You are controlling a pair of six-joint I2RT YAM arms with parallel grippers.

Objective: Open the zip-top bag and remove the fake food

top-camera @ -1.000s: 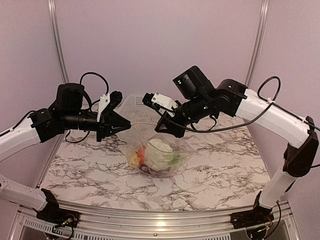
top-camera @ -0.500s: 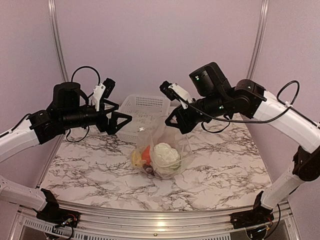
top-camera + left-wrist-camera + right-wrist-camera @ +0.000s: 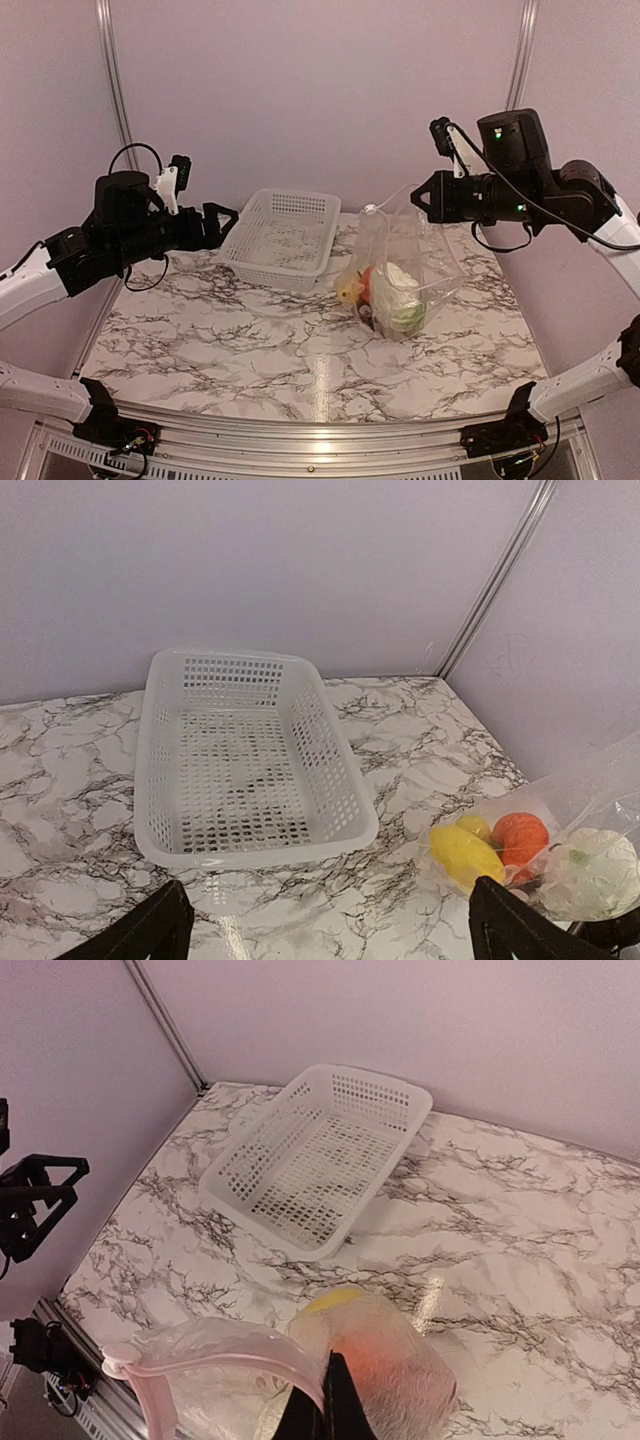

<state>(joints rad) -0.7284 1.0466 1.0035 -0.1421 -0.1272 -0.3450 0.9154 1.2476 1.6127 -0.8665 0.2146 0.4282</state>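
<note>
The clear zip-top bag (image 3: 405,262) hangs from my right gripper (image 3: 424,199), which is shut on its top edge; its bottom is above the marble table. Inside lie the fake food pieces: a yellow piece (image 3: 348,291), an orange fruit (image 3: 367,282), white-green cabbage (image 3: 401,290) and dark grapes (image 3: 369,318). In the right wrist view the right gripper (image 3: 333,1380) pinches the whitish zip strip (image 3: 215,1357), and the bag's mouth gapes to the left. My left gripper (image 3: 214,222) is open and holds nothing, well left of the bag (image 3: 590,805). Its fingertips (image 3: 160,932) frame the table.
A white perforated basket (image 3: 247,262) stands empty at the back middle of the table, between the two grippers, also visible as the basket (image 3: 255,848) and the basket (image 3: 262,1228). Lilac walls close the back and sides.
My left gripper has let go of the bag, opened wide and drawn back to the left. The right gripper has carried the bag up and to the right, past the basket.
</note>
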